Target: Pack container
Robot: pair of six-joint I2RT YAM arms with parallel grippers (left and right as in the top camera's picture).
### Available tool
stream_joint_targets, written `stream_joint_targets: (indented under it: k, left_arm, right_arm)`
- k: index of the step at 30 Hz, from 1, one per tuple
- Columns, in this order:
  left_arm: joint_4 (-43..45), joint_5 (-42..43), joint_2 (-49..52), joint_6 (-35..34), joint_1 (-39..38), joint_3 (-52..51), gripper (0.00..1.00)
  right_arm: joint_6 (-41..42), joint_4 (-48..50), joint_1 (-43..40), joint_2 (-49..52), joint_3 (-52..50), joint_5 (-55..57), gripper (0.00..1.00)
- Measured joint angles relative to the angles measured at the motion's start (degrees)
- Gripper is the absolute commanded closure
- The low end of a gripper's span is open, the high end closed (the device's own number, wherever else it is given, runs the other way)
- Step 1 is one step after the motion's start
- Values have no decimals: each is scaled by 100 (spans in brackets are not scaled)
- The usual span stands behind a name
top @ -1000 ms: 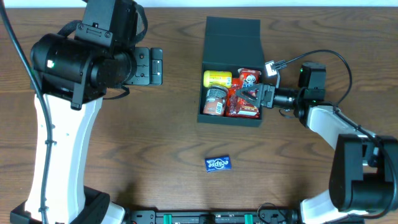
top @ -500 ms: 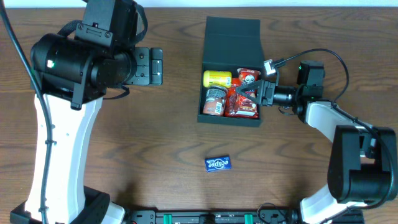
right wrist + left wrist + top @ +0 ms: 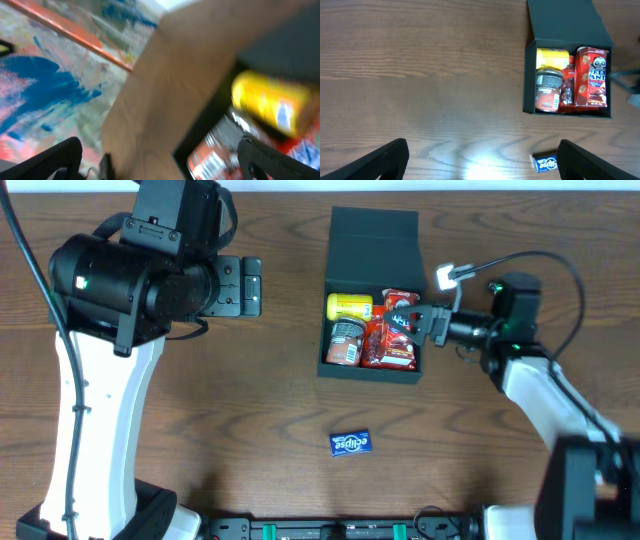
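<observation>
At the right wall of the container (image 3: 368, 372), the right gripper (image 3: 402, 321) hangs over the rim. Its two fingers are spread wide with nothing between them. In the right wrist view the fingers sit at the two lower corners of the frame. The box interior between them is blurred.

Container: dark and square-ish, flap lid folded back flat on the far side, top open. It sits on the wooden table (image 3: 200, 430).

Contents:
- A yellow pack (image 3: 350, 306) in the far-left corner of the container.
- A dark tub with a red label (image 3: 346, 342) just in front of it, against the left wall.
- A red Hello Panda box (image 3: 591, 75) along the right wall.
- A crumpled red wrapper (image 3: 380, 345) between the tub and the box.

I cannot tell whether the gripper touches the box.

A blue Eclipse pack (image 3: 350, 442) lies flat on the table in front of the container, well apart from it.

The left gripper (image 3: 250, 287) is off to the container's left, held above bare table. Its fingers are fully parted and it is holding nothing.
</observation>
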Motion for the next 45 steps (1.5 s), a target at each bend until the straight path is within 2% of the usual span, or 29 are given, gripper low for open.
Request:
stream_joint_targets:
  k: [5, 16, 20, 31, 45]
  left_arm:
    - [-2, 0, 0, 2, 0, 0, 5]
    - [0, 131, 0, 2, 0, 0, 5]
    - [0, 133, 0, 2, 0, 0, 5]
    - [0, 149, 0, 2, 0, 0, 5]
    - [0, 146, 0, 22, 0, 0, 5]
  right_arm:
    - [354, 413, 0, -400, 74, 175, 1]
    - [654, 452, 83, 1176, 623, 326, 1]
    - [675, 468, 186, 1471, 855, 330, 1]
    - [691, 494, 269, 2070, 997, 264, 1]
    - [686, 568, 262, 2166, 1067, 46, 1]
